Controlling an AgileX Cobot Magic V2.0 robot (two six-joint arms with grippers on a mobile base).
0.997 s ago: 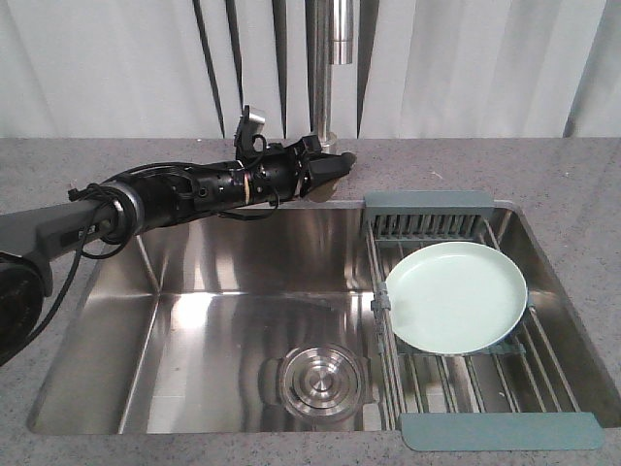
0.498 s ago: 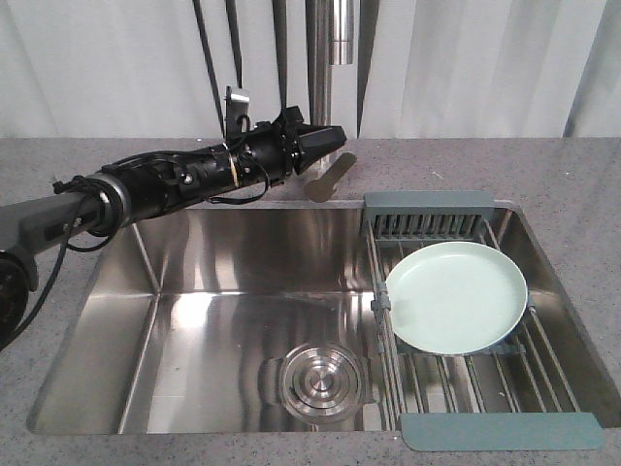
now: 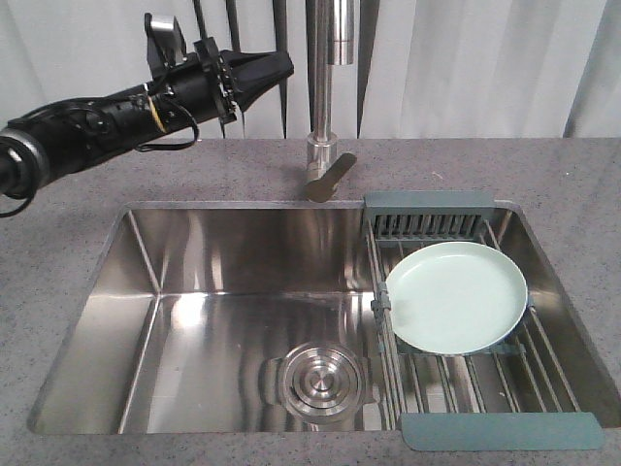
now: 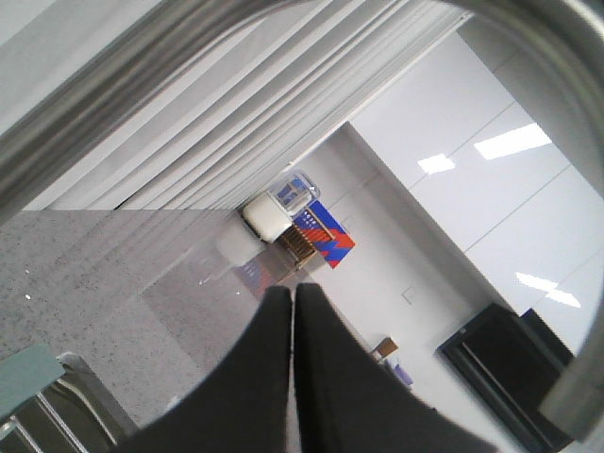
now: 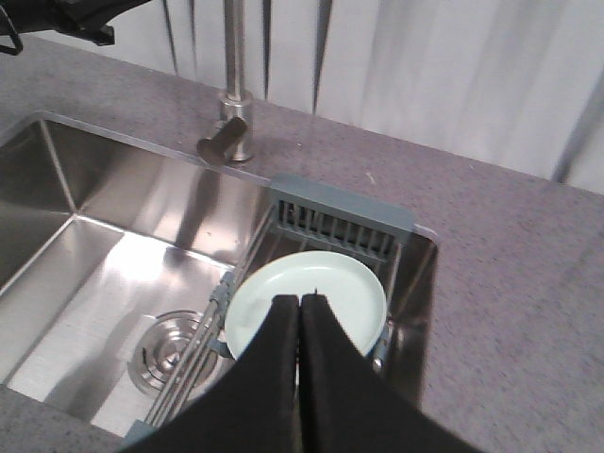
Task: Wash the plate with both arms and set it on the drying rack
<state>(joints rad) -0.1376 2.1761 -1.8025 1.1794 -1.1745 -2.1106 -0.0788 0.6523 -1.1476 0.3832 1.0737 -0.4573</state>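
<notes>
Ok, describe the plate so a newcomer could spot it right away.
Find the steel sink; across its right side lies a drying rack of steel rods. The plate lies on that rack, the only round, pale mint-green thing there.

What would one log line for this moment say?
plate: lying on drying rack | left gripper: shut, raised beside faucet | right gripper: shut, above plate

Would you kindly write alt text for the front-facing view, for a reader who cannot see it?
A pale green plate lies on a drying rack across the right side of a steel sink. The left gripper, shut, is raised above the counter beside the tap.
</notes>
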